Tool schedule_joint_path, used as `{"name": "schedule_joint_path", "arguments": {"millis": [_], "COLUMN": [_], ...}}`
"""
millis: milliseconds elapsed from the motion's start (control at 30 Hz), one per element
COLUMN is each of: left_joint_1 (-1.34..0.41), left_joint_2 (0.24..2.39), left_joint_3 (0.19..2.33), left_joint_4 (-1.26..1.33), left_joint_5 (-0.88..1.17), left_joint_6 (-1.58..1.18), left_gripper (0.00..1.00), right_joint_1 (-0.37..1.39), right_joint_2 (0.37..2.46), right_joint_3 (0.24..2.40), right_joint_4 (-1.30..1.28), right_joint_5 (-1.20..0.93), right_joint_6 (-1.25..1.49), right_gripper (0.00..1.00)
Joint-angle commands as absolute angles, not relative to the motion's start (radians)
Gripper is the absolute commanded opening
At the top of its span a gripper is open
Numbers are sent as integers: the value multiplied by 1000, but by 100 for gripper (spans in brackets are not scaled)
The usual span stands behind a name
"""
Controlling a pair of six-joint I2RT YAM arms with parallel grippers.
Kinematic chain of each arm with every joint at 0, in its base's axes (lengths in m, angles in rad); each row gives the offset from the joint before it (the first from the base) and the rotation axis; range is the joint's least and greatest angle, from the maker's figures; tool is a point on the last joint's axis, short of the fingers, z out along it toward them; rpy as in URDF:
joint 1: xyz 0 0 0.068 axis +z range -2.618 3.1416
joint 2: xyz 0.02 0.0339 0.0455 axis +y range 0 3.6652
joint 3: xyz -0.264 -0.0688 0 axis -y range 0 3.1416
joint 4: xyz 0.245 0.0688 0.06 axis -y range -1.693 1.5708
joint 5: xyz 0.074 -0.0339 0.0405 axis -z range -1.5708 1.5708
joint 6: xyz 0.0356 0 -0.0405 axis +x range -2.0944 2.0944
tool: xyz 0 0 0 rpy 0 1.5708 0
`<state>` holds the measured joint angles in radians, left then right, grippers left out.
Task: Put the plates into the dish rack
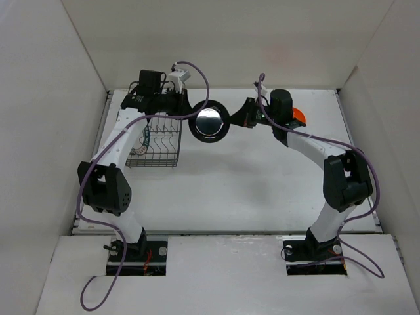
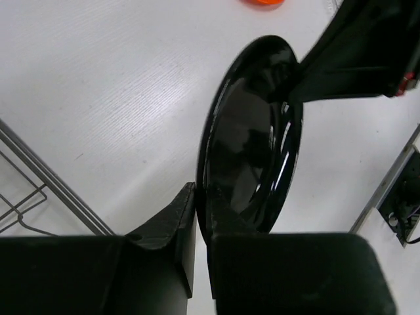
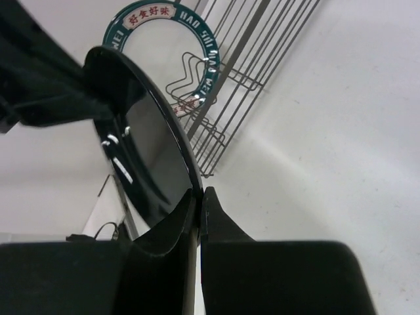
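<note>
**At upper centre, a black plate (image 1: 210,122) pinched from both sides**

In the upper middle of the overhead frame, the glossy, round, shallow black plate is held over the white table (image 1: 249,190). The left gripper (image 1: 186,111) pinches its left rim and the right gripper (image 1: 235,119) pinches the opposite rim. At left sits the thin dark wire dish rack (image 1: 157,149), with a green-rimmed white plate (image 1: 147,139) standing among its tines. A small orange plate (image 1: 299,115) peeks out at upper right.

White desk (image 1: 249,184) with a faint streaked grain, dark wire dish rack (image 1: 157,147) standing on it in the upper left of the top view, small orange plate (image 1: 299,116) lying flat at upper right, only partly visible
</note>
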<state>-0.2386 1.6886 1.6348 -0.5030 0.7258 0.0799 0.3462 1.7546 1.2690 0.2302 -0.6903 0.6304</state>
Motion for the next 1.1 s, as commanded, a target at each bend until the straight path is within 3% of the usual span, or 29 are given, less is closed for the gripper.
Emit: {"name": "schedule_joint_path", "arguments": {"millis": [0, 33, 67, 100, 133, 167, 567, 800, 1067], "left_joint_1": [-258, -258, -258, -258, -258, -258, -239, -219, -219], "left_joint_2": [1694, 1684, 1675, 1652, 1637, 1617, 1289, 1360, 1486], "left_joint_3": [1678, 1678, 1678, 1678, 1669, 1669, 1488, 1444, 1474], "left_joint_4": [-524, -525, -525, -525, -525, -512, -413, -404, -403], "left_joint_5": [818, 798, 784, 753, 726, 689, -266, -491, -509], "left_joint_6": [89, 100, 100, 100, 100, 86, 31, -2, -35], "left_gripper": [0, 0, 0, 0, 0, 0, 0, 0, 0], "right_joint_1": [367, 376, 376, 376, 376, 376, 376, 376, 354], "right_joint_2": [1681, 1681, 1672, 1672, 1672, 1672, 1697, 1707, 1707], "right_joint_3": [1262, 1250, 1250, 1250, 1250, 1250, 1250, 1250, 1229], "right_joint_4": [368, 395, 396, 396, 396, 376, 69, 60, 51], "right_joint_5": [-709, -709, -709, -697, -687, -674, -357, -348, -362], "right_joint_6": [667, 679, 680, 680, 680, 680, 546, 546, 546], "right_gripper": [0, 0, 9, 35, 72, 100, 100, 100, 100]}}
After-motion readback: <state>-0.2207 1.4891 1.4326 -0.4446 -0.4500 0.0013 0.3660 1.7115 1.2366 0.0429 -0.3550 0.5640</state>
